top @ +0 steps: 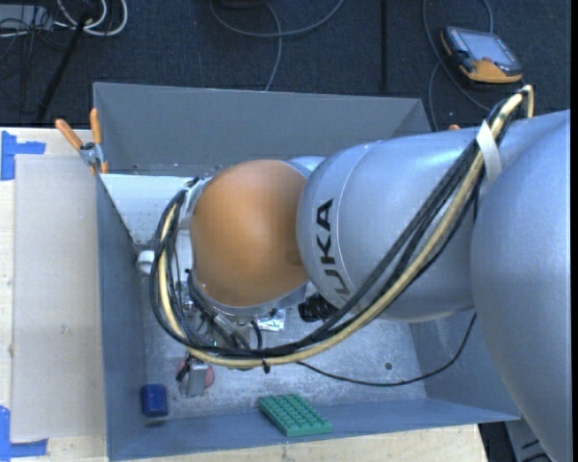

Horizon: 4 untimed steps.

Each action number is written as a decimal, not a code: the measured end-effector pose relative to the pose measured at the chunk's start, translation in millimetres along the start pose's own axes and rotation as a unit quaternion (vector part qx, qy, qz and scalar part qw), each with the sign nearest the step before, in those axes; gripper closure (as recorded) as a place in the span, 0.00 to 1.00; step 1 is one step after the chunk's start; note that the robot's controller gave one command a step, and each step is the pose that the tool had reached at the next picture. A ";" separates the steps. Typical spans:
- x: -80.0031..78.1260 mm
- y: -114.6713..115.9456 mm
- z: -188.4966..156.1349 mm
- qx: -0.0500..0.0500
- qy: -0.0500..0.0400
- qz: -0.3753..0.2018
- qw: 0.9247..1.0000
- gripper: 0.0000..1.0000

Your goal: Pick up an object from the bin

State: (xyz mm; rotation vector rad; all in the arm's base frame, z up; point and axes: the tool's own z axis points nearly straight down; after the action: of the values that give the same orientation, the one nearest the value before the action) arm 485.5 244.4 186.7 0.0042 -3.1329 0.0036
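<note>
Hanging low in bin's [116, 354] near-left corner nr a blue block [154, 399], prob. lining up a grab, gripper's [195, 375] spread: can't tell.

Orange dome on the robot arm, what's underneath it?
Below the orange dome, cables and the tool poke out over the bin's grey floor, beside a small blue block. Anything lying straight under the dome is covered.
</note>
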 end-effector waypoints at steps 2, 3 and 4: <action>-42.1 -29.6 116.7 -0.001 -0.006 -0.143 0.990 0.00; -41.4 -30.6 116.9 -0.001 -0.004 -0.141 0.990 1.00; -36.9 -28.9 -72.9 -0.001 -0.009 -0.194 0.981 1.00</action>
State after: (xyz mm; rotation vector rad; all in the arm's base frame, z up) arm 523.1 215.8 259.4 0.6146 -3.0901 -0.0026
